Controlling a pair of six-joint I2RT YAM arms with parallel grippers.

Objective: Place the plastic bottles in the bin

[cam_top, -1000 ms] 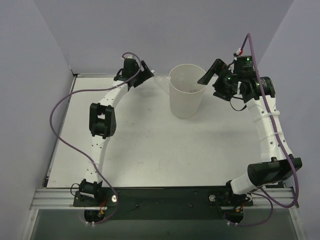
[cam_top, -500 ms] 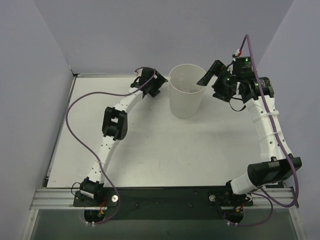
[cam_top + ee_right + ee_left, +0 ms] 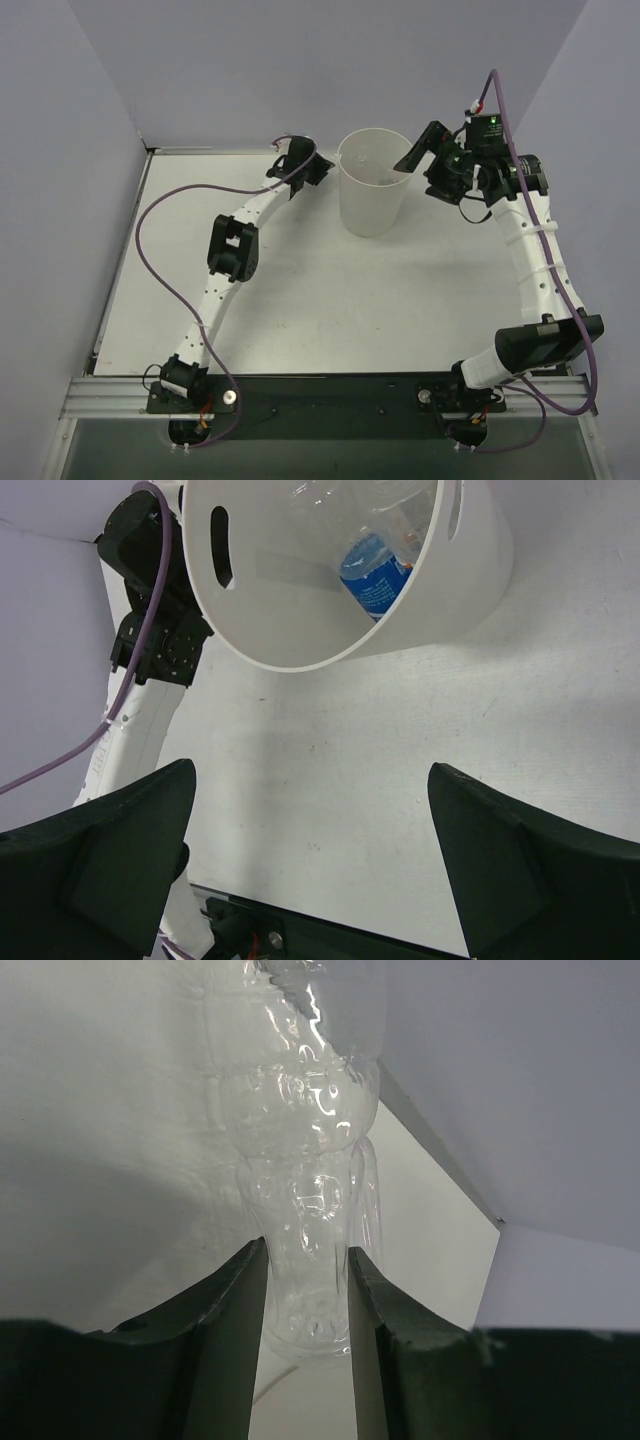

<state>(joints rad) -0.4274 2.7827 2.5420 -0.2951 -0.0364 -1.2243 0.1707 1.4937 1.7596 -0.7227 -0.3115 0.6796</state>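
Observation:
My left gripper is shut on a clear unlabelled plastic bottle, both fingers pressed against its narrow lower part. In the top view that gripper sits at the back of the table, just left of the bin, a tall off-white tapered container. My right gripper hovers open at the bin's right rim, holding nothing. Looking down from the right wrist, I see inside the bin a blue-labelled bottle and another clear bottle above it.
Purple-grey walls close in the table at the back and on both sides. The left arm's links curve across the left half of the table. A black rail runs along the near edge.
The left arm shifted slightly right at the back of the table, closer to the bin, and its jaws closed on the clear bottle. The right arm barely moved.

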